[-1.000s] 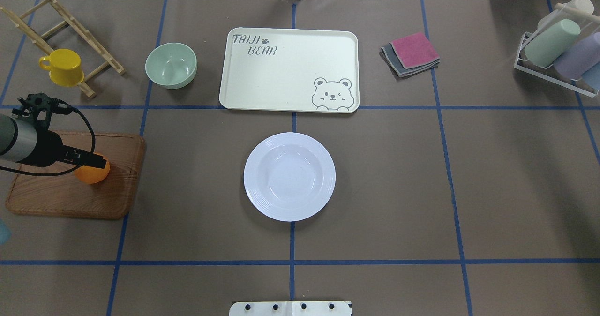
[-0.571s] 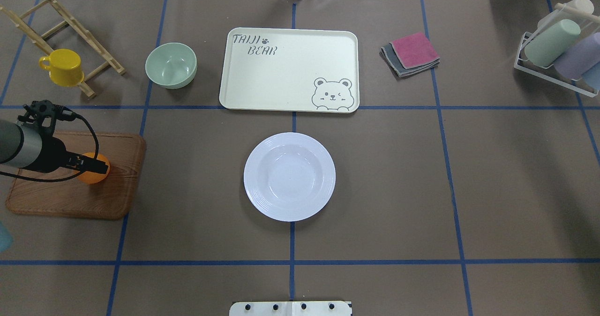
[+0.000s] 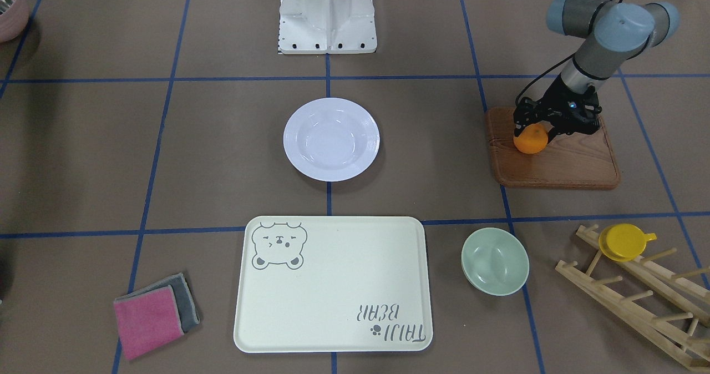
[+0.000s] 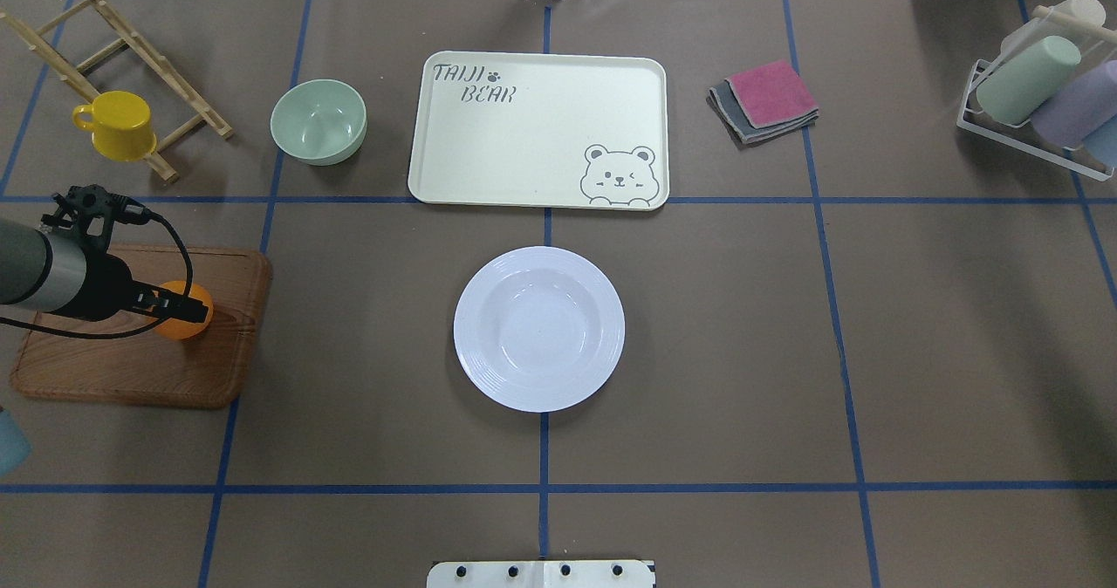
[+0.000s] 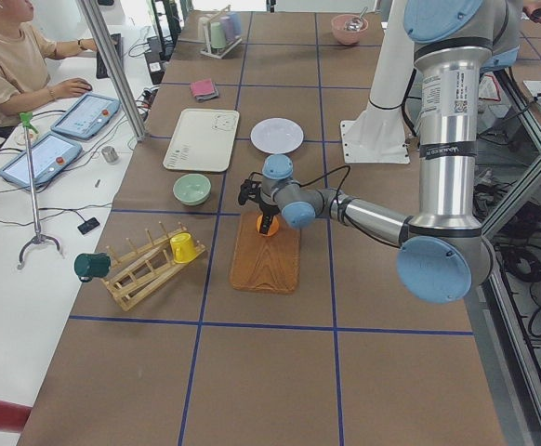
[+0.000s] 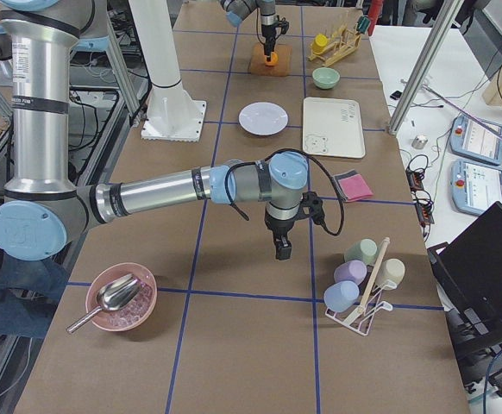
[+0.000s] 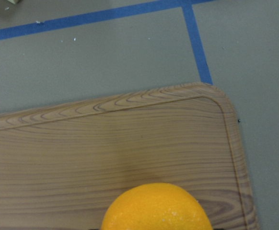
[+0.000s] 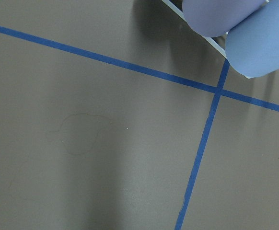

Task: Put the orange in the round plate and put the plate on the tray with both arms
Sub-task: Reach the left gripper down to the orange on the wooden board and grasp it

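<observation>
**1. Left arm** (image 4: 39,267): comes in from the left edge of the table (image 4: 742,352). The forearm runs near level over the board (image 4: 131,370), and the wrist is bent so the tool points down.

**2. Left gripper** (image 3: 531,127): its 2 black fingers are closing on the orange (image 3: 530,141), 1 at each side of its upper half. The wrist view shows the fruit's top at the lower edge, with wood grain beyond it.

**3. Orange:** sits at the end of the board nearest the plate (image 4: 539,329). Whether it touches the wood cannot be told.

**4. Plate:** upright at the table's centre, well apart from the board.

**5. Tray** (image 4: 541,134): lies flat just beyond the plate without touching it. The bear drawing is at a near corner.

**6. Right arm** (image 6: 165,190): stretched low across the table's right end, well apart from plate and tray, with the wrist bent down.

**7. Right gripper** (image 6: 282,248): hangs pointing at the table near the rack (image 6: 354,317) of cups (image 6: 350,274). It shows only in the side view, so whether its fingers are open or closed cannot be told. Its wrist view shows blue tape lines and 2 cups at the top corner.
</observation>
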Action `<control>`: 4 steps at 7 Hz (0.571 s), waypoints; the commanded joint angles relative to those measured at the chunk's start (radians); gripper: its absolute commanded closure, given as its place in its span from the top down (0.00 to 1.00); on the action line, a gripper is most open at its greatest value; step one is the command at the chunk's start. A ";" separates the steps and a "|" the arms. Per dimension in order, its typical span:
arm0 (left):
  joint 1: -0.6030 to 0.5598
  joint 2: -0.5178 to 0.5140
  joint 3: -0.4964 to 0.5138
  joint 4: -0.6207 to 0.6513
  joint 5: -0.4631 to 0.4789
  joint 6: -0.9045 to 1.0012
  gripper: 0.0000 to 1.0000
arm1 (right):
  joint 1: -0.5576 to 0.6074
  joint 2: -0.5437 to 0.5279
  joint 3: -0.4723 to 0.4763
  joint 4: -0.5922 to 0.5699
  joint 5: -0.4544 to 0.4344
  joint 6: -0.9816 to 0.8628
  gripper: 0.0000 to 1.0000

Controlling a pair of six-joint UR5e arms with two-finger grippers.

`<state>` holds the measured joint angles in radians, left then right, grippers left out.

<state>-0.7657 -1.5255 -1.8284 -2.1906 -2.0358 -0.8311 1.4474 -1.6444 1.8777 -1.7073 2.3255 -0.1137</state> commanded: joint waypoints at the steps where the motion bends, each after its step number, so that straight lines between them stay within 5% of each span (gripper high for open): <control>1: -0.001 -0.083 -0.112 0.173 -0.020 -0.014 0.00 | -0.001 0.000 0.000 0.000 0.002 0.002 1.00; 4: 0.076 -0.445 -0.109 0.529 -0.003 -0.216 0.00 | -0.001 0.001 0.001 0.000 0.003 0.005 1.00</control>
<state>-0.7400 -1.8428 -1.9426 -1.7716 -2.0465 -0.9658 1.4466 -1.6441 1.8789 -1.7073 2.3280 -0.1093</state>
